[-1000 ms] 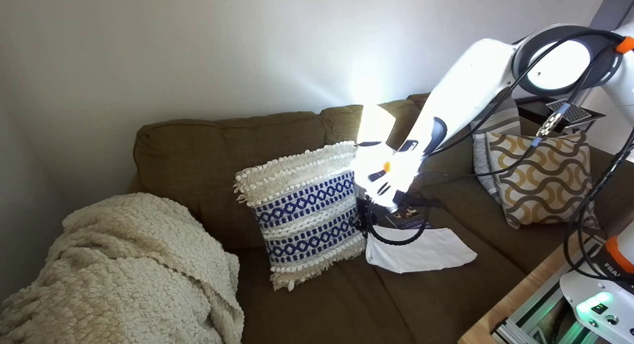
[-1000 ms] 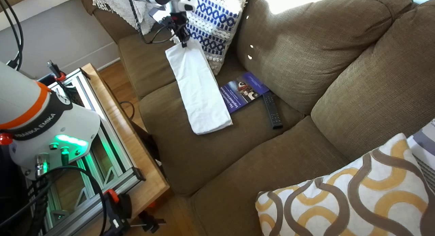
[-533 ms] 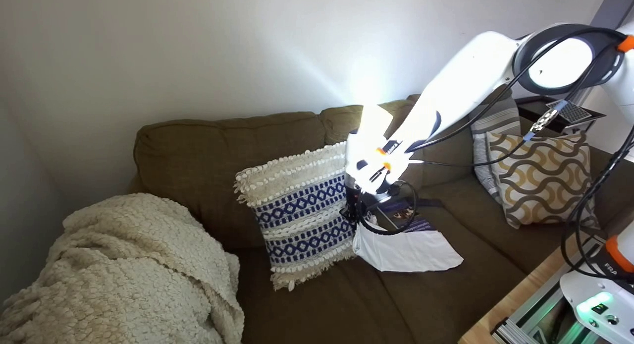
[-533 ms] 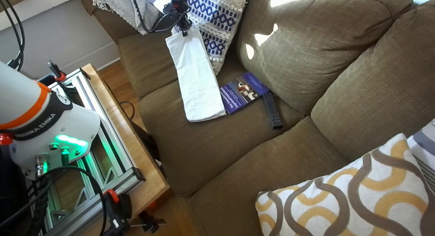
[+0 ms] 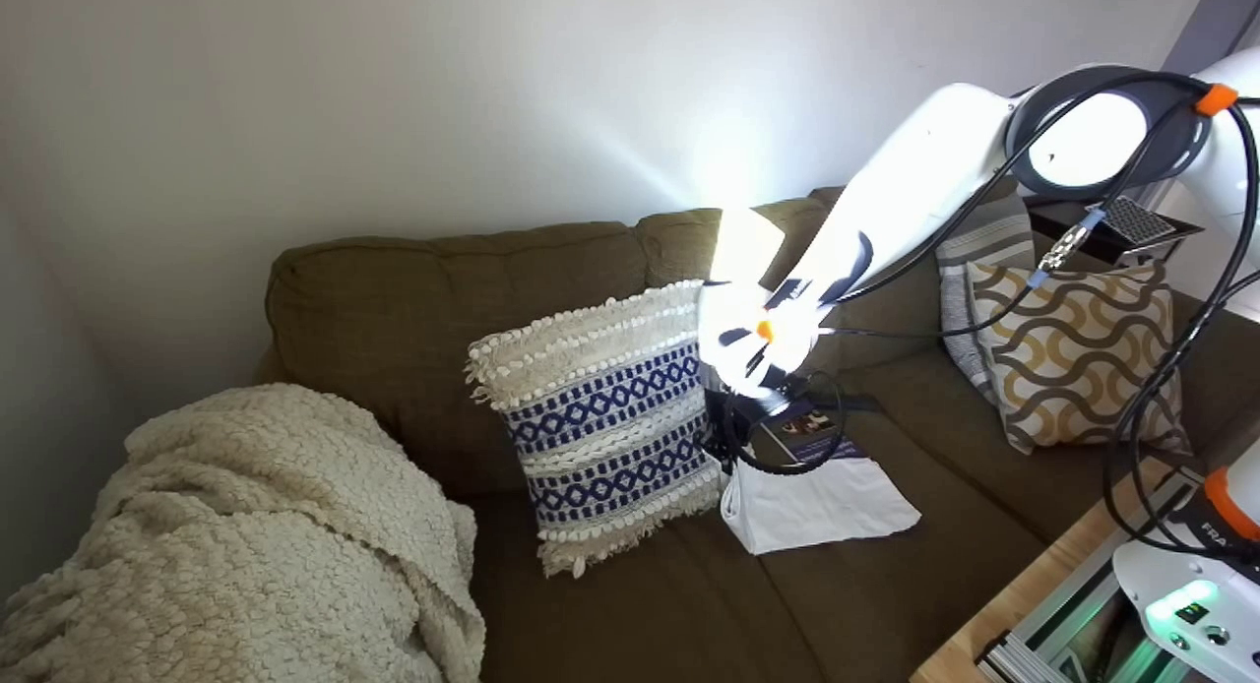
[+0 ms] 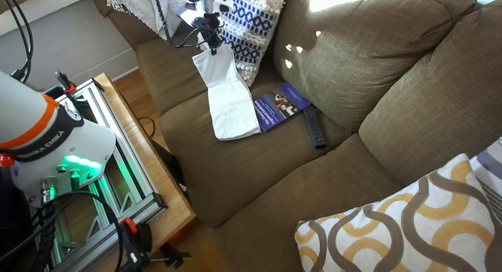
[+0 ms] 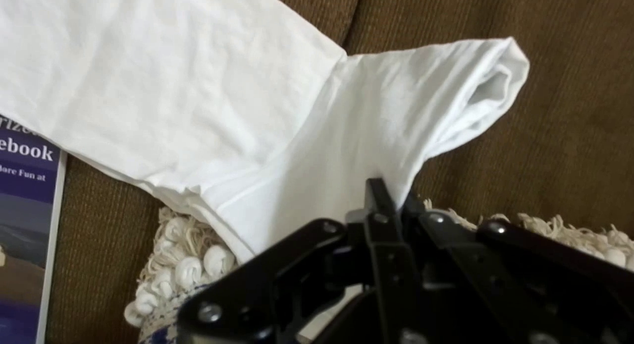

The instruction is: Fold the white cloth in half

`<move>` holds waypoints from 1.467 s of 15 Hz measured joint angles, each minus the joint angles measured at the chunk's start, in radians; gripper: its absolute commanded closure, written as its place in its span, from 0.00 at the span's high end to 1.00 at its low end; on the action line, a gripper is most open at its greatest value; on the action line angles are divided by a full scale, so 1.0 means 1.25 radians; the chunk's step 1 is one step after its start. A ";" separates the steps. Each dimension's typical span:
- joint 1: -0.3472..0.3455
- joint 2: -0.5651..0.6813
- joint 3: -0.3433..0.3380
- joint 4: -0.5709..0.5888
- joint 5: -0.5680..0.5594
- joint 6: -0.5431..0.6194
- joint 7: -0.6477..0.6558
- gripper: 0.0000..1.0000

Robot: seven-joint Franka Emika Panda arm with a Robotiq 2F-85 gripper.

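The white cloth (image 6: 233, 111) lies as a long strip on the brown sofa seat, and it shows in both exterior views (image 5: 822, 511). My gripper (image 7: 396, 200) is shut on one end of the cloth, pinching its edge between the fingertips. In the wrist view the cloth (image 7: 198, 81) has a crease across it, and the held part rises from that crease towards the fingers. A corner beside the fingers shows several layers. The far end rests flat on the seat. In an exterior view the gripper (image 6: 213, 48) is just in front of the blue-and-white fringed pillow.
The fringed pillow (image 6: 249, 25) leans right behind the gripper. A purple book (image 6: 280, 105) lies along the cloth's side, with a black remote (image 6: 314, 127) beyond it. A cream blanket (image 5: 256, 535) and a yellow-grey patterned pillow (image 5: 1083, 348) are on the sofa. The robot's wooden table (image 6: 172, 209) stands beside the seat.
The gripper first moved towards the fringed pillow, dragging the cloth along. Then it came back and lower; the far end stayed put, and a bend formed across the cloth.
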 measured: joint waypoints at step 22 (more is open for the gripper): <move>-0.001 -0.041 -0.124 -0.173 -0.092 0.006 0.008 0.02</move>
